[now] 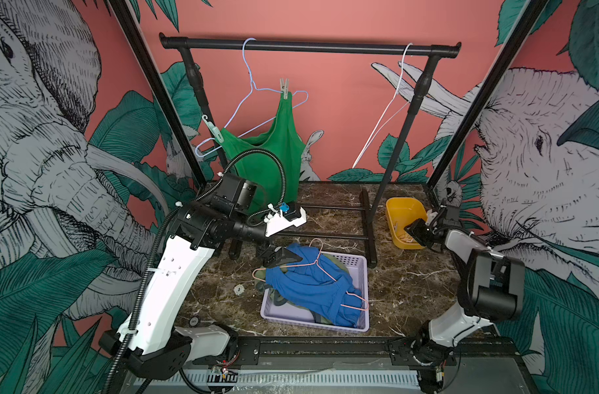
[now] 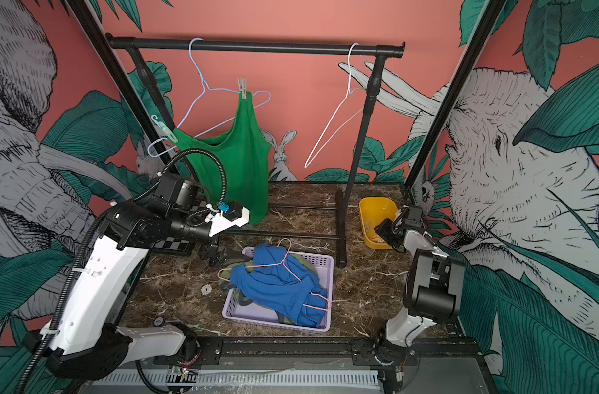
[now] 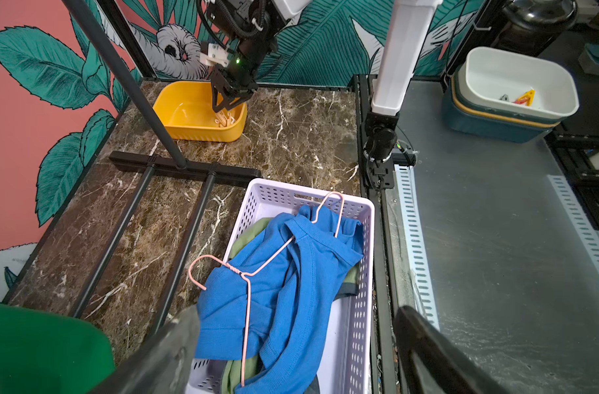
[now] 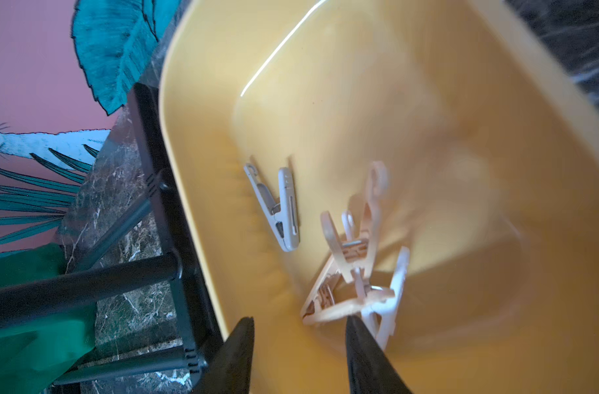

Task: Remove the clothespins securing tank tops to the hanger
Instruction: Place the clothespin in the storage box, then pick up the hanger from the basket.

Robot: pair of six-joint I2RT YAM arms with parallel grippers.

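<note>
STEP (judged): pin drop-off into yellow bin (image 1: 403, 201); 2 pins not yet off.

R gripper (image 4: 298, 327): low inside bin, jaws apart, nothing clamped. Just beside one tip: pale pin pile (image 4: 349, 273), blurred; contact w/ tip cannot be told. Flat on bin floor, apart from pile: grey pin (image 4: 281, 208).

L gripper (image 3: 298, 312): above lilac basket (image 1: 354, 261), jaws wide apart, empty.

TASK ITEMS: green tank top (image 1: 270, 153) hung from tilted pale-blue hanger (image 1: 269, 89) on black rail (image 1: 308, 46); fixed by grey-beige clothespin (image 1: 284, 88) at upper strap, mint clothespin (image 1: 214, 131) at lower strap. In basket: blue tank top (image 1: 311, 283) w/ pink hanger (image 3: 246, 324), over olive top (image 3: 248, 233); no pins seen on either.

PROCEDURE (advice):
1. Widen R jaws fully; confirm nothing stuck to tips.
2. Lift straight up, clear of bin wall, before swinging toward rail.
3. Take next pin at handle end, jaws square across both levers; squeeze until mouth opens, pull off away from wire. No yanking on strap.
4. Steady hanger w/ L gripper: free-hanging, likely to swing.

MATERIALS:
- Pins: hard plastic, V-shaped, metal spring at pivot, hook loop at one end; probably slippery.
- Hangers: thin wire, springy.
- Tops: soft ribbed knit, bunched.
- Bin: glossy moulded plastic, rounded corners.
- Basket: perforated walls.
- Surface: tabletop (image 1: 410, 283), dark veined marble look.
</note>
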